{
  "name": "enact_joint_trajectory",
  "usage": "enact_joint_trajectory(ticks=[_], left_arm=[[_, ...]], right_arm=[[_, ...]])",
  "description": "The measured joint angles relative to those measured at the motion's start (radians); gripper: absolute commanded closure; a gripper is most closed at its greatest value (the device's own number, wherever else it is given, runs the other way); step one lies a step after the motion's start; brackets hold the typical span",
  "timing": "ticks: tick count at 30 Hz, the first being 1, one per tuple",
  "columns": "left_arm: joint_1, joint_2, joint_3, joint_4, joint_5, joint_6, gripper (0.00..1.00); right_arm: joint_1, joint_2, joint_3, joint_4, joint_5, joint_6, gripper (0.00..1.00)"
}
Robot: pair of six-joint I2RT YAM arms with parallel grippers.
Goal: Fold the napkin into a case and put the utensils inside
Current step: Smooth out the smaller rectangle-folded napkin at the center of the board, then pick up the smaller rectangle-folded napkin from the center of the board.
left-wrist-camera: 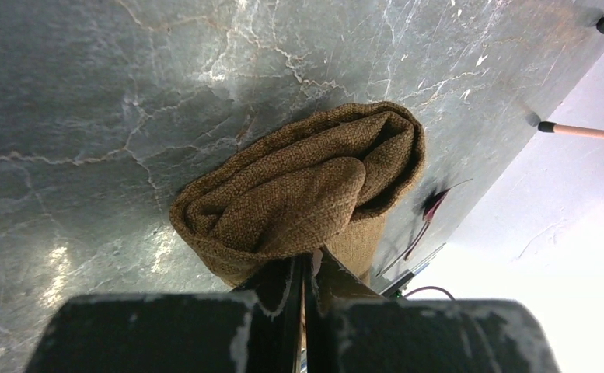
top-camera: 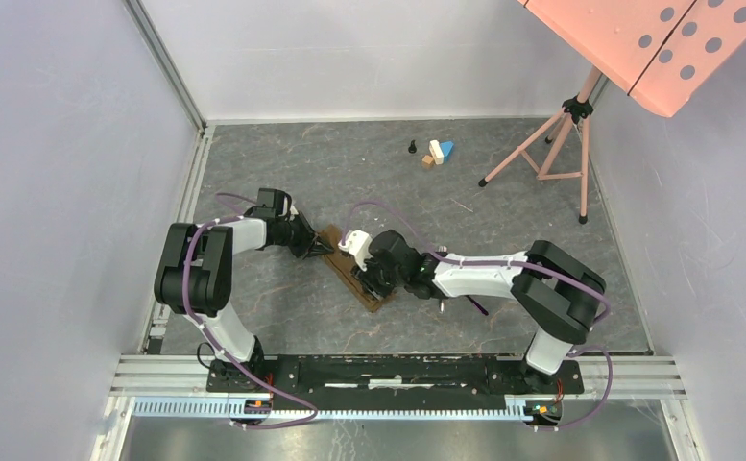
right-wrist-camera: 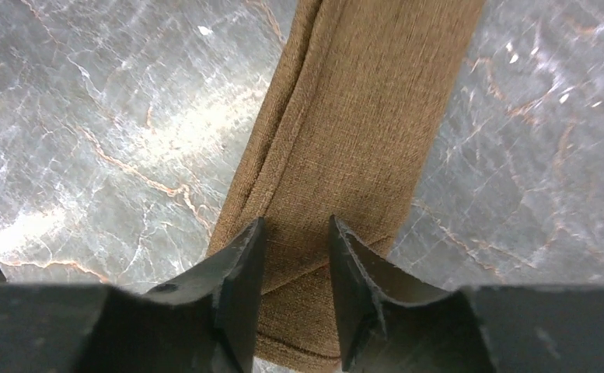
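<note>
Top external view shows you the napkin (top-camera: 374,298) folded into a narrow brown strip, lying slantwise on the counter (top-camera: 282,173) between both arms. Your left fingers (left-wrist-camera: 287,291) are pressed together, pinching its far end, where the coarse weave bulges into a rounded mouth. Your right fingers (right-wrist-camera: 236,280) stand spread astride the near end. Bare marbled counter lies on either side; the blocks (top-camera: 436,154) sit well back.

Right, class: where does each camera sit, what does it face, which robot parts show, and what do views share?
Top: above and behind the bases, facing down at the table; left arm and right arm show.
Left wrist: faces the napkin end-on; left gripper pinches it.
Right wrist: looks down on the napkin; right gripper open.
All share the napkin.
</note>
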Motion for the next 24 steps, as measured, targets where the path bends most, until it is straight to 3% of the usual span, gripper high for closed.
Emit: enact_joint_trajectory(ticks=[3, 9, 16, 24], left_arm=[[0.000, -0.001, 0.007, -0.018, -0.004, 0.016, 0.98], [0.000, -0.001, 0.011, -0.027, -0.005, 0.022, 0.98], [0.000, -0.001, 0.017, -0.041, -0.009, 0.024, 0.98], [0.000, -0.001, 0.023, -0.053, -0.014, 0.025, 0.98]], right_arm=[[0.033, -0.016, 0.043, -0.056, 0.057, -0.035, 0.36], [0.091, 0.042, 0.190, -0.087, 0.159, -0.072, 0.30], [0.142, 0.142, 0.225, -0.024, 0.322, -0.063, 0.30], [0.183, 0.196, 0.224, 0.047, 0.442, -0.031, 0.39]])
